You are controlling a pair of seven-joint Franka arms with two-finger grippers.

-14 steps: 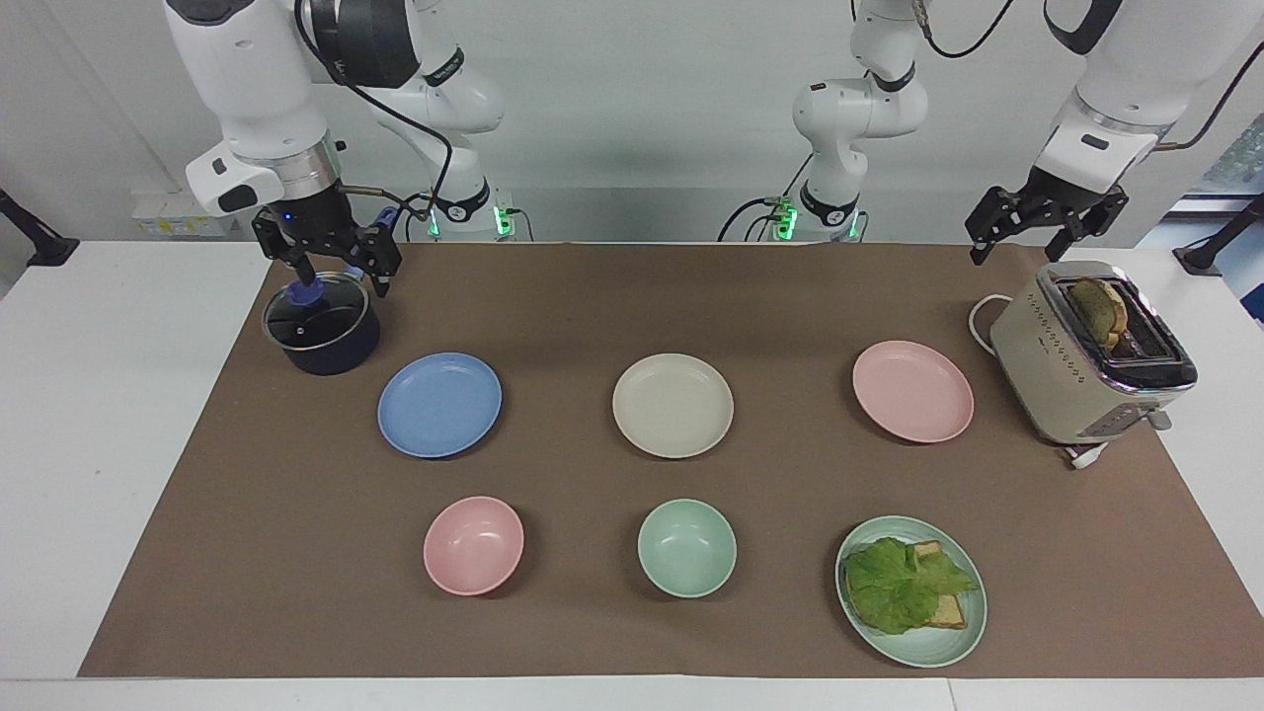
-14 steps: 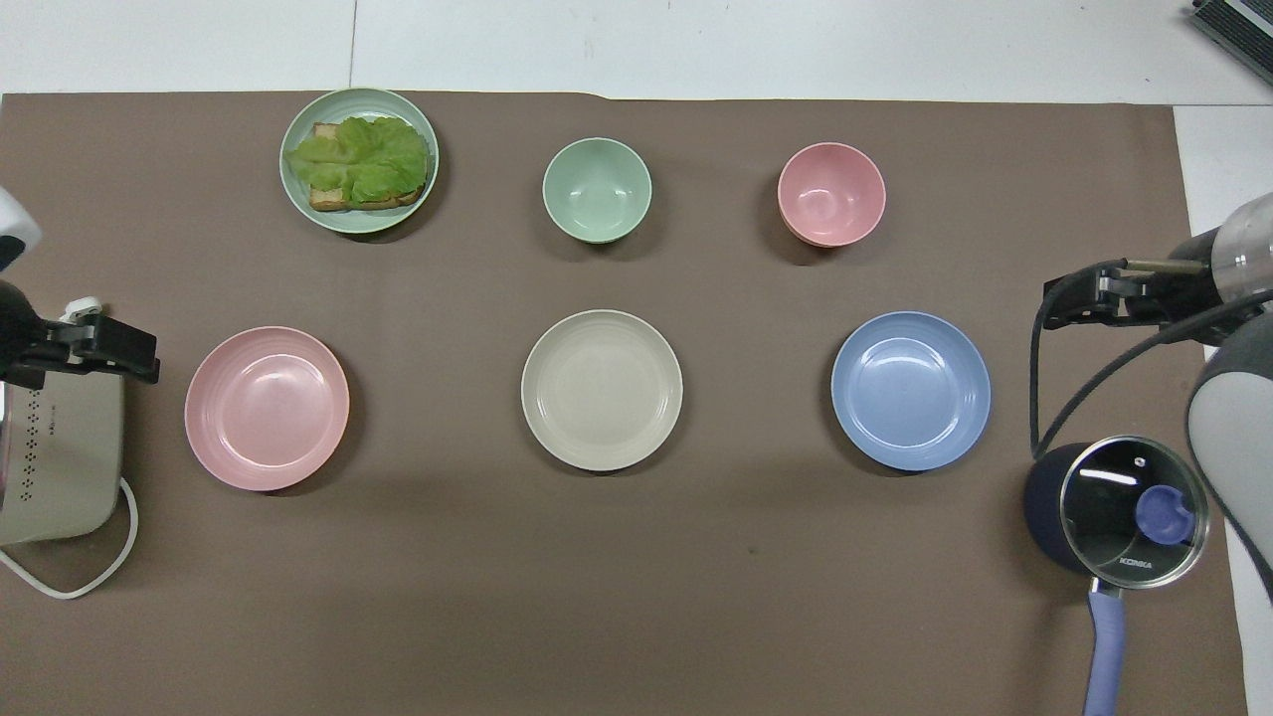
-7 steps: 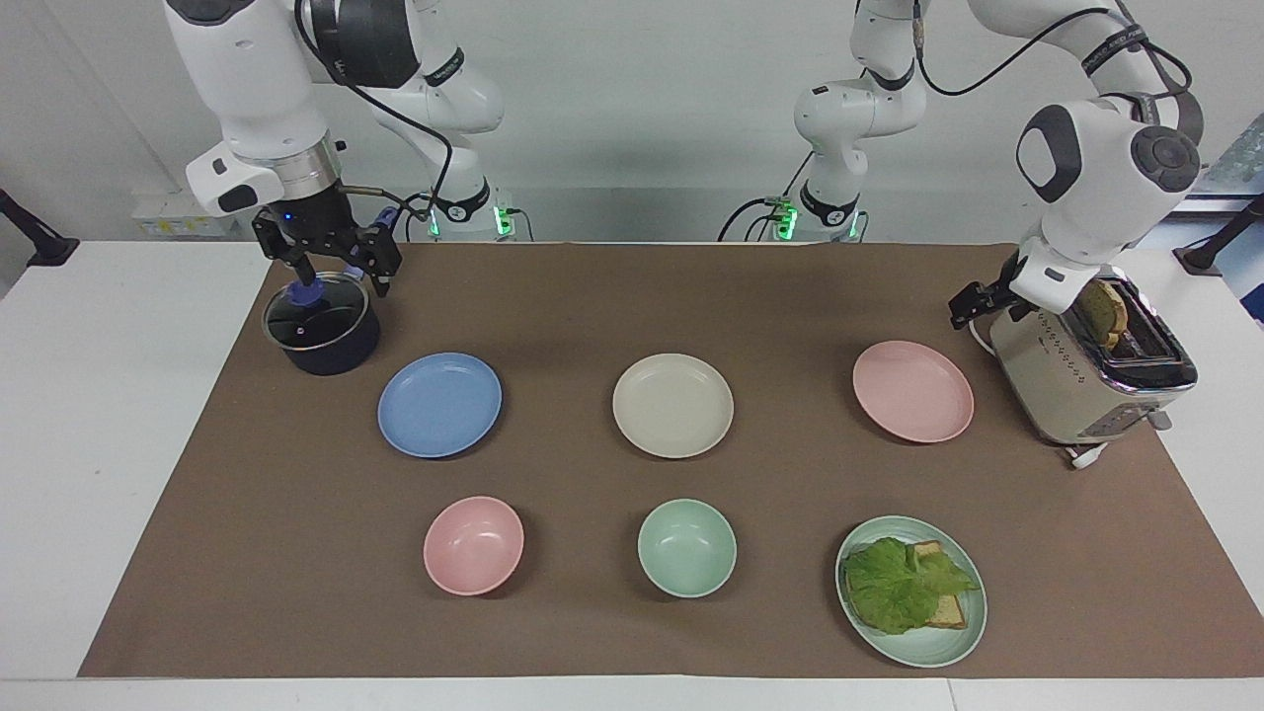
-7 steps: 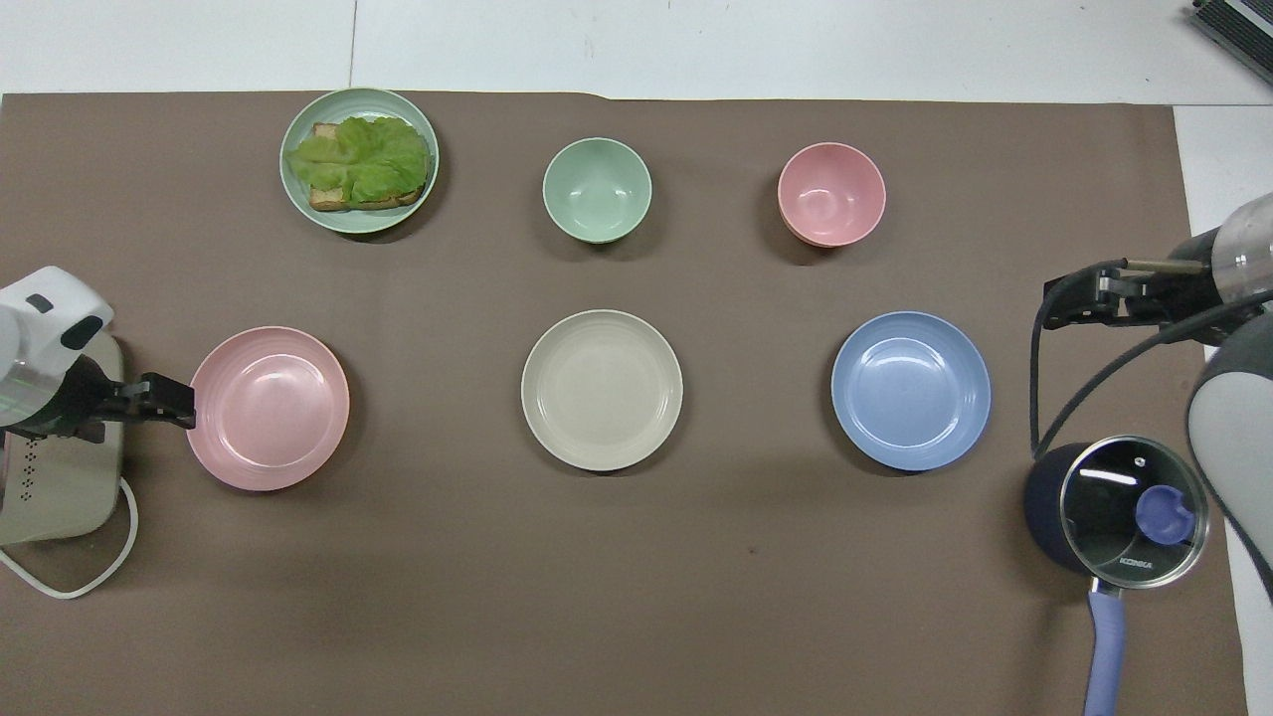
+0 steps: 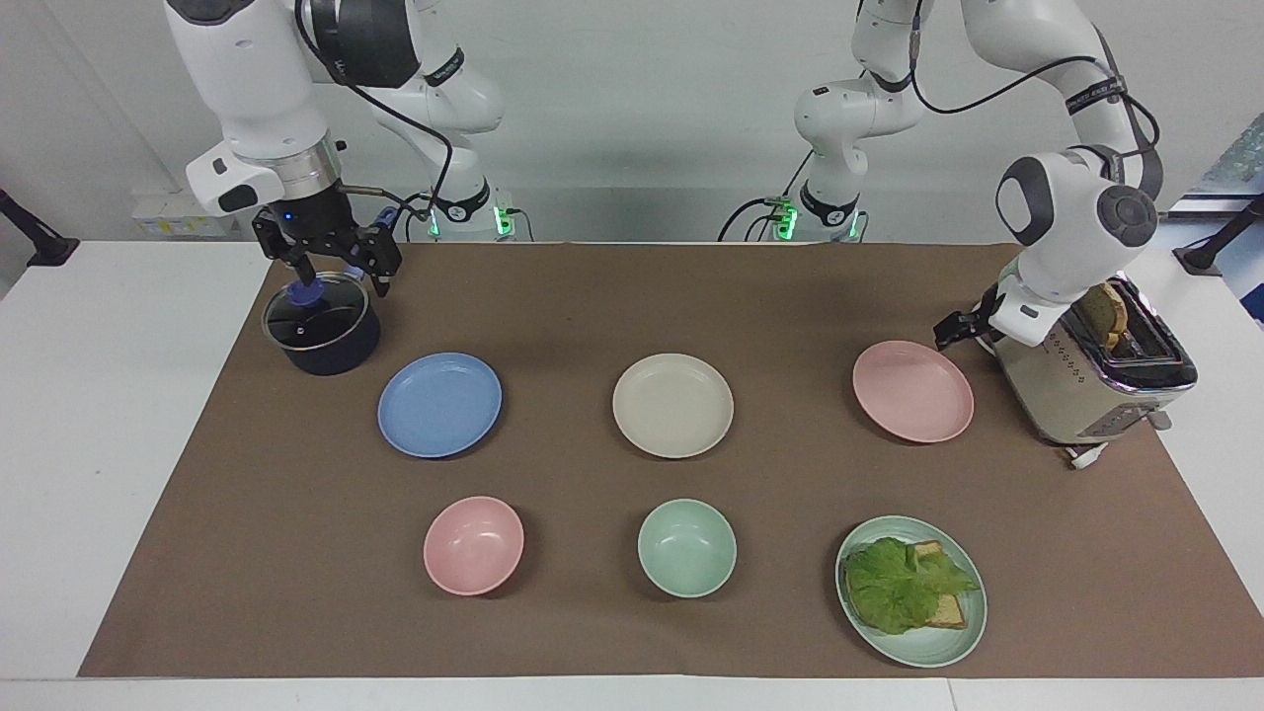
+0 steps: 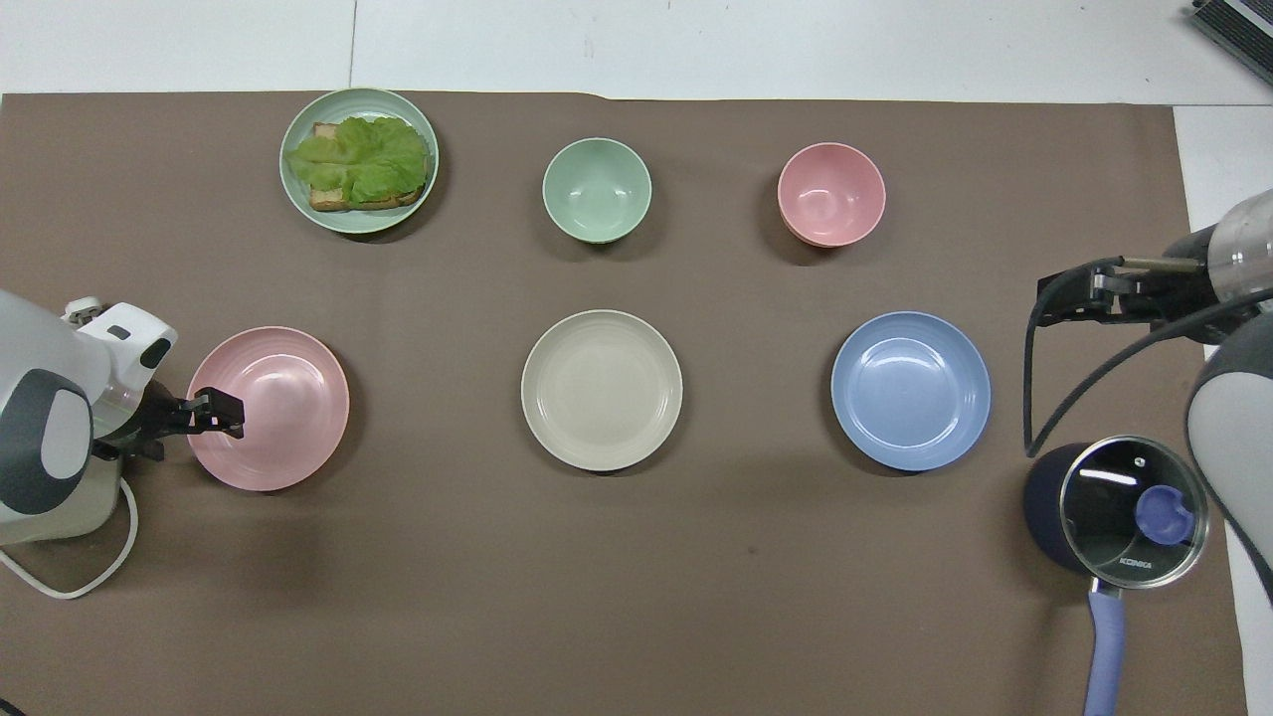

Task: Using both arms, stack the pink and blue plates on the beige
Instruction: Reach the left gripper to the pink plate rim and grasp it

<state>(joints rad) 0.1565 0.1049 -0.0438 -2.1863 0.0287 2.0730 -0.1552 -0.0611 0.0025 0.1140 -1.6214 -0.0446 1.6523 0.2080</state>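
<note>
Three equal plates lie in a row on the brown mat. The beige plate [image 5: 672,405] [image 6: 602,390] is in the middle. The blue plate [image 5: 439,405] [image 6: 911,390] lies toward the right arm's end, the pink plate [image 5: 913,391] [image 6: 283,408] toward the left arm's end. My left gripper [image 5: 950,331] [image 6: 224,416] is low and open at the pink plate's rim, on the toaster's side. I cannot tell whether it touches the rim. My right gripper [image 5: 341,275] [image 6: 1069,298] hangs open and empty high above the mat, beside the blue plate.
A dark pot with a glass lid [image 5: 321,326] [image 6: 1119,507] stands at the right arm's end, and a toaster [image 5: 1096,365] with bread at the left arm's end. Farther from the robots stand a pink bowl [image 5: 474,545], a mint bowl [image 5: 686,548] and a green plate [image 5: 948,647] with lettuce on toast.
My left arm has swung down from above the toaster, and its gripper is now at the pink plate's rim. The right arm has stayed high up beside the pot. No plate has moved.
</note>
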